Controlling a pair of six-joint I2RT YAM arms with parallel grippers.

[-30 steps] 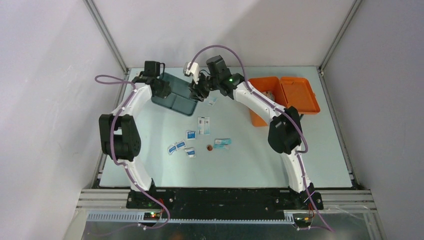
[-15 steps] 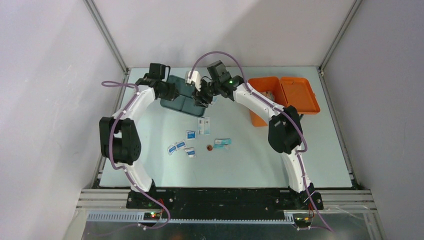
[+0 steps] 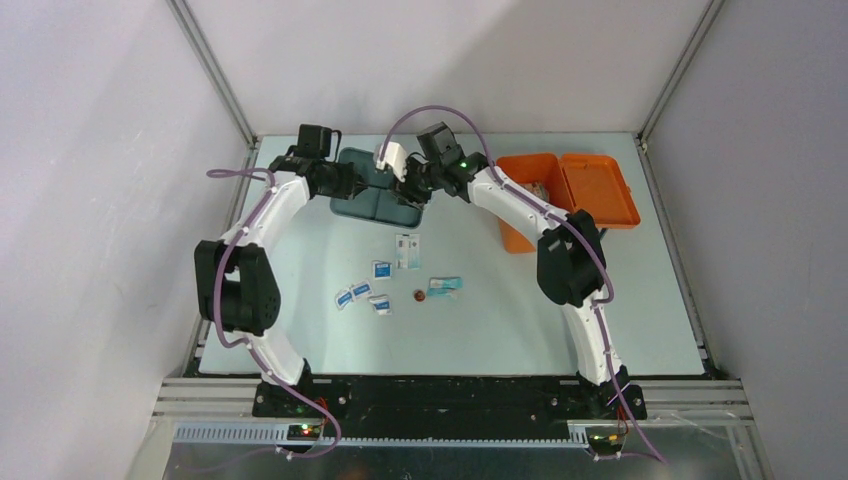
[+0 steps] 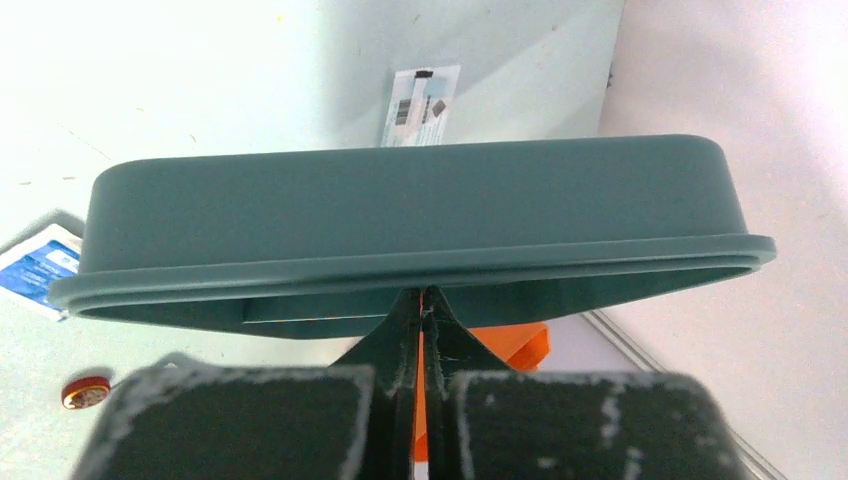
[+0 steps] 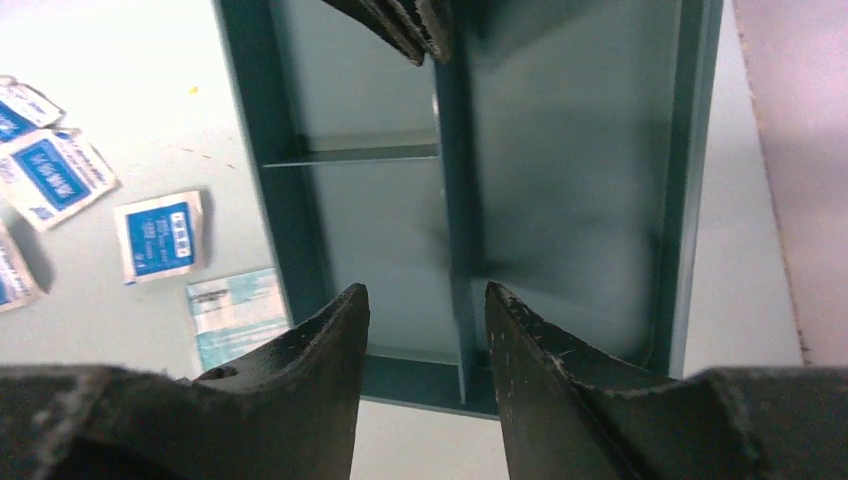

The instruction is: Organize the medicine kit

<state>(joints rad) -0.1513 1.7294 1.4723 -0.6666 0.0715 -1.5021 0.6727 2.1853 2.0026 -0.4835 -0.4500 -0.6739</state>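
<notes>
The orange medicine kit [image 3: 527, 168] stands open at the back right, its lid [image 3: 600, 190] laid flat to the right; a corner of it shows orange in the left wrist view [image 4: 512, 345]. My left gripper [image 3: 352, 183] [image 4: 421, 300] is shut on the centre divider of a teal divided tray [image 3: 368, 205] [image 4: 400, 210] and holds it above the table. My right gripper [image 3: 412, 192] [image 5: 427, 295] is open at the tray's opposite end [image 5: 560, 180], its fingers on either side of the centre divider. The tray's compartments look empty.
Several white and blue sachets [image 3: 381, 268] [image 5: 157, 233] lie mid-table, with a longer packet [image 3: 407, 250], a teal packet [image 3: 445, 286] and a small red-brown round thing [image 3: 419, 295] [image 4: 85, 391]. Frame rails border the table.
The left arm has carried the teal tray to the right, toward the right gripper, and the tray has levelled out. The right gripper has stayed open at the tray's right end.
</notes>
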